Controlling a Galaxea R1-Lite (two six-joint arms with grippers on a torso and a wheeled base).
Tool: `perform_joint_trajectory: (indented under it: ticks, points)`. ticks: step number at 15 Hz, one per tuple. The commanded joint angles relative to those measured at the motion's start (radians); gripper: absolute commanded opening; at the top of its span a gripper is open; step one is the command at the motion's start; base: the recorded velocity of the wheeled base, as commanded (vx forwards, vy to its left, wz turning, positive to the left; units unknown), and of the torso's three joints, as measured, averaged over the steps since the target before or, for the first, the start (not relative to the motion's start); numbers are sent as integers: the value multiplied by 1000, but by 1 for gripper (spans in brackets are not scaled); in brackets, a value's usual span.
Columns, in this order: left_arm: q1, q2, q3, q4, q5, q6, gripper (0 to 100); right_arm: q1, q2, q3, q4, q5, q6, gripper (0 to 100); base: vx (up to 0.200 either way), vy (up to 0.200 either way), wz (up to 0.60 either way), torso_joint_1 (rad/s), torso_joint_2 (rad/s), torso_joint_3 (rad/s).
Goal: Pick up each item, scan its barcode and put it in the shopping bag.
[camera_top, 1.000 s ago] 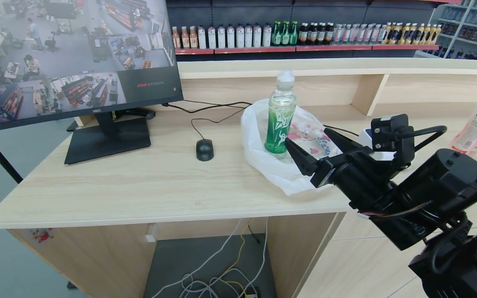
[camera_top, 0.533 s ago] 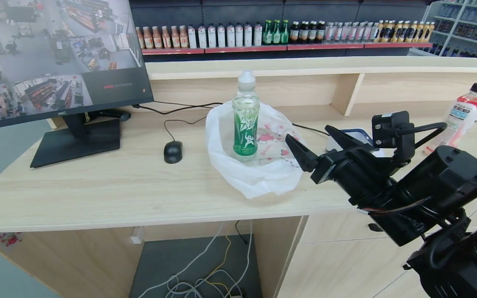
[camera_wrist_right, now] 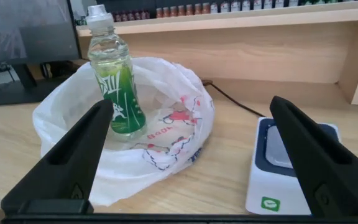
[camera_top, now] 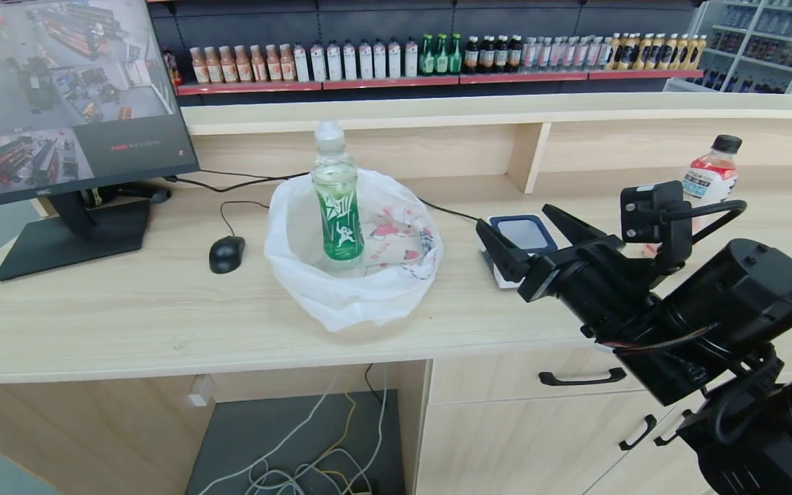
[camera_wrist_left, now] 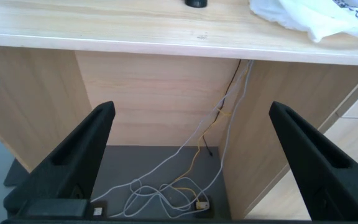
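1 green bottle (camera_top: 337, 213) in bag (camera_top: 341, 302) | 1 pink bottle (camera_top: 711, 172) | left gripper (camera_wrist_left: 191, 107), right gripper (camera_top: 513, 218) spread

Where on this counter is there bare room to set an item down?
Widest: the front strip of the counter, from monitor stand and mouse to the near edge, left of the shopping bag. Crowded: the narrow gap between bag and scanner, with the right pincer by the scanner.
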Motion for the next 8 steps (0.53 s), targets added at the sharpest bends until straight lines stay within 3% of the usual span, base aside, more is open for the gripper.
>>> perform_joint_trajectory:
  ticks: [1, 8]
  points:
    - [1, 0, 0, -1, 0, 0, 100, -2, 2, -7, -1, 0, -1, 100, 0, -200, 0, 7, 2, 2]
    - [1, 0, 0, -1, 0, -3, 100, -12, -17, -28, -1, 0, -1, 100, 0, -200, 0, 2, 4, 4]
